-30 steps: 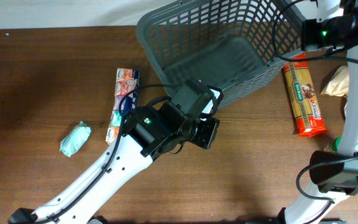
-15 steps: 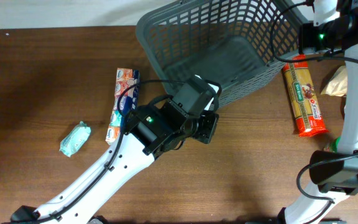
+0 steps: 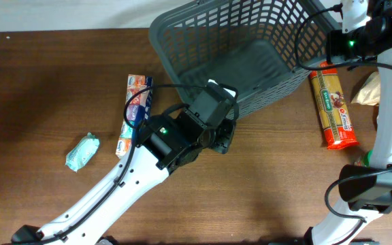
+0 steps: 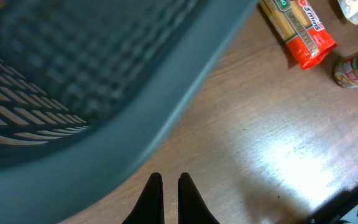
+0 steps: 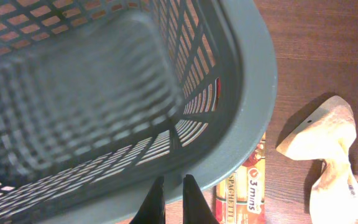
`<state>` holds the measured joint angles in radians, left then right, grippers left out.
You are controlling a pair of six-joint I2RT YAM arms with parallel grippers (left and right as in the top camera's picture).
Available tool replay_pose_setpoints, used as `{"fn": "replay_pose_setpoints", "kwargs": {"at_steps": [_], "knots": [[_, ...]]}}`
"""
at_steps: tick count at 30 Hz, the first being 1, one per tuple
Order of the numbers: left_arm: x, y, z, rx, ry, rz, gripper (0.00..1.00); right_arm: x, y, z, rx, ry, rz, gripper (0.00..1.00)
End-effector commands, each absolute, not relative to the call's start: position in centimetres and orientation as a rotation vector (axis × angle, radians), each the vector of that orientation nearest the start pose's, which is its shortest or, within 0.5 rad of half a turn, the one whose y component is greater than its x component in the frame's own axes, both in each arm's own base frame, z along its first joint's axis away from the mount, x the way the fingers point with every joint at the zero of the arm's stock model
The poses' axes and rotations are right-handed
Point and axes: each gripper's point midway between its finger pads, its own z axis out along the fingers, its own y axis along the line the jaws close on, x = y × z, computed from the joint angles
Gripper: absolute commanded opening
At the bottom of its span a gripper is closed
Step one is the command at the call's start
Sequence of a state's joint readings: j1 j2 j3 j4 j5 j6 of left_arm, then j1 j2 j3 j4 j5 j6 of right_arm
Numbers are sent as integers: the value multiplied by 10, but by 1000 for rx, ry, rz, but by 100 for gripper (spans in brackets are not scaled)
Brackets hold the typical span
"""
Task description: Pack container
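**Left arm closes on the basket; nothing packed yet**

From overhead, the basket (image 3: 272, 87) sits at the table's 12-to-1 o'clock edge, partly out of frame. Its mouth faces up and its floor shows bare. We judge its long axis to run roughly from 8 to 2 o'clock, with the short end at 9 o'clock, though the cropped far side makes this uncertain. It has not shifted over the last second.

The change is in the left arm. It has crept toward 12 o'clock, so the left gripper (image 4: 168, 191) now sits tucked against the basket's 6 o'clock wall, which it already overlapped in this view a second ago. Its fingers are drawn nearly together with nothing between them.

The right gripper (image 5: 171, 194) has stayed at the basket's 3 o'clock rim. Its fingers are just as narrow. The rim lies right under them, but we see nothing pinched.

We take this to mean both arms are tending the basket itself, perhaps to nudge or steady it, rather than fetching goods. Packing proper has not begun.

The goods all lie outside the basket:
- The pasta (image 3: 333, 109) lies at its 4 o'clock.
- The paper bag (image 3: 367, 90) is beyond the pasta.
- The biscuits (image 3: 135, 112) lie at its 8 o'clock.
- The wipes (image 3: 82, 151) are farther out the same way.
- A jar (image 4: 356, 68) shows near the pasta in the left wrist view.
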<state>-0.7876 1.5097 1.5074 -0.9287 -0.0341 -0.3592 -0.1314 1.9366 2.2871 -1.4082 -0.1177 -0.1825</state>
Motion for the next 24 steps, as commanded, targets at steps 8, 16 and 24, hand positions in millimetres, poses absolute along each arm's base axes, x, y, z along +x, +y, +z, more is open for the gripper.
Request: {"fn": "replay_pose_setpoints", "kwargs": {"at_steps": [8, 16, 24], "knots": [[307, -255, 245, 438, 2488, -382, 2, 444, -36, 285, -103, 2615, 66, 4], [301, -261, 244, 464, 2503, -441, 2, 459, -22, 295, -180, 2531, 155, 4], [301, -261, 244, 464, 2504, -440, 2, 469, -22, 266, -176, 2593, 182, 4]]}}
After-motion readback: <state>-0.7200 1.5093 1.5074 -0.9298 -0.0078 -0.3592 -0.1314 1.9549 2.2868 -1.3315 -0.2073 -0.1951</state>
